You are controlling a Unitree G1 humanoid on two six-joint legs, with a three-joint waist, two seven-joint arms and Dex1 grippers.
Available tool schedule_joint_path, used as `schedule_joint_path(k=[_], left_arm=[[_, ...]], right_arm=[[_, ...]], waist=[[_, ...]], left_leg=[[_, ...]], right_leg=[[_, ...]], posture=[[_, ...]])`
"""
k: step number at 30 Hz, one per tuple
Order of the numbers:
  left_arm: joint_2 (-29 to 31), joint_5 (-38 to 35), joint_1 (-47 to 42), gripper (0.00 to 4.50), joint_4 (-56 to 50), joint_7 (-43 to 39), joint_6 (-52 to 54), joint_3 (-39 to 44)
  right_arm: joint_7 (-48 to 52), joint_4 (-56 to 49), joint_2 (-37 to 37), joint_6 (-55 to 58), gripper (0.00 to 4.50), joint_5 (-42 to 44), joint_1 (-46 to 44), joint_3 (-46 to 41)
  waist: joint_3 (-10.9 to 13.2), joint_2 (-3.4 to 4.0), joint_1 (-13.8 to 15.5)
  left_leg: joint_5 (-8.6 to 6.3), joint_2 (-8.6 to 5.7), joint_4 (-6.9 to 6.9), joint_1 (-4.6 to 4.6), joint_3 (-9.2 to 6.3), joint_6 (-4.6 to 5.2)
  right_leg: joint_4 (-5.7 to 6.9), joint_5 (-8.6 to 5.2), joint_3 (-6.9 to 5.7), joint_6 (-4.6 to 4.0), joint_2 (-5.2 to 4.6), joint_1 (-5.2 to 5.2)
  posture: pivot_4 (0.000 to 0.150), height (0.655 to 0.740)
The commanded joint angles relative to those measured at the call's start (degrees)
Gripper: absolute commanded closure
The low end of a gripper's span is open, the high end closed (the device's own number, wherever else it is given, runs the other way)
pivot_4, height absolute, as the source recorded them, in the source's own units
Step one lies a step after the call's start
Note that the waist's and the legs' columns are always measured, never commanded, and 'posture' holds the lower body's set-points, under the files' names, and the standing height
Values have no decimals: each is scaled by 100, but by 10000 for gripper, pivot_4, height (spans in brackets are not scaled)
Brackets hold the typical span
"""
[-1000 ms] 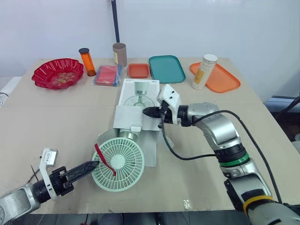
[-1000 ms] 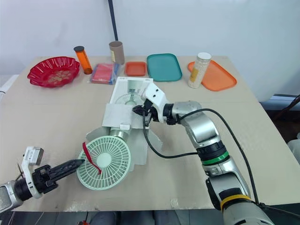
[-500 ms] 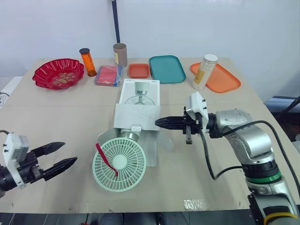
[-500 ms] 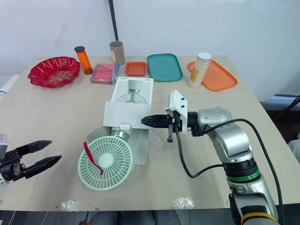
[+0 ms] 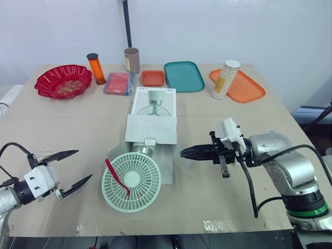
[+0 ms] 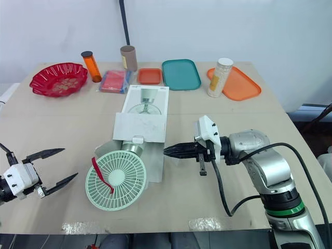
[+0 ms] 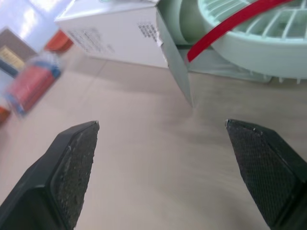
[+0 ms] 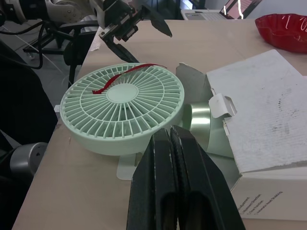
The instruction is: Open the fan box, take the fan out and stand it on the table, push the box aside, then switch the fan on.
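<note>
- The fan point(image 5: 131, 181) is lying flat in the lower centre of the frame. Its round grille is facing up, and a red strap point(image 5: 115, 176) is crossing the left part of the grille.
- Its head is resting outside the box point(image 5: 153, 116), while its neck is going under the open flap at the box's mouth. I judge it is only half taken out, and this is why it is not standing yet.
- The fan's long axis is running from the lower centre up toward the middle of the frame, in one line with the box. The head is pointing to the lower edge and the foot end into the box.
- The left gripper point(image 5: 84, 164) is hovering at the lower left, well apart from the fan. Its fingers are spread wide and aiming at the grille's rim, so it seems to be preparing to take the rim.
- The right gripper point(image 5: 182, 153) is hanging right of centre, its fingers pressed together with nothing between them. Its tip is pointing at the box's side flap, near it but apart.
- Closed like this, it is probably serving for pushing or steadying the box, not for grasping.
- Both grippers are floating above the table point(image 5: 233, 119).
</note>
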Motion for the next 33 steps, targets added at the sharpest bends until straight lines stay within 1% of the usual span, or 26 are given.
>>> schedule_joint_path(k=[1,3,5,9,11,16,19,24,33], left_arm=[[15,399,-68,194,421,156,-1420,-155],[58,723,-124,194,806,305,-2353,-239],[112,989,-179,194,1125,508,-2973,-260],[178,1422,-340,194,1616,956,-3925,-332],[137,1842,-590,194,1881,1208,-4514,-200],[121,2545,-1036,194,2415,1716,-5441,-91],[138,2954,-1193,194,2606,1942,-5758,2],[171,3609,-1314,194,2511,2430,-5820,-4],[327,4924,-1370,194,2131,3745,-5820,-47]], right_arm=[[-14,-124,-15,-168,45000,-20,21,-5],[-17,-106,-17,-201,45000,-42,17,25],[-25,-76,-17,-237,45000,-83,-2,53],[-30,-35,-3,-269,45000,-114,-40,78],[-40,-29,7,-288,45000,-129,-48,99],[-65,-8,32,-329,45000,-191,-66,131],[-58,6,23,-332,45000,-190,-93,122],[-70,6,4,-357,45000,-196,-113,123],[-162,-46,5,-369,45000,-232,-61,138]], waist=[[0,0,-3],[0,0,-1],[0,0,0],[0,0,1],[0,0,2],[-1,0,0],[-1,1,-3],[-1,1,-1],[-2,1,-2]], left_leg=[[0,1,0,0,1,0],[0,1,0,0,1,0],[0,1,1,0,1,0],[0,1,1,1,0,0],[0,0,2,1,0,0],[0,0,4,2,0,1],[0,1,4,2,0,1],[0,0,9,3,0,1],[0,-1,11,5,0,1]], right_leg=[[-1,0,0,0,0,0],[-1,0,0,0,0,0],[-1,2,0,1,0,1],[-1,2,-1,5,0,2],[-1,3,-1,6,0,4],[0,9,-2,0,-1,5],[1,14,-3,-6,0,4],[5,16,-3,-4,-1,7],[14,16,-3,-4,-3,6]], posture=[[1500,7400],[1500,7400],[1500,7400],[1500,7400],[1500,7400],[1500,7400],[1500,7400],[1500,7400],[1500,7400]])
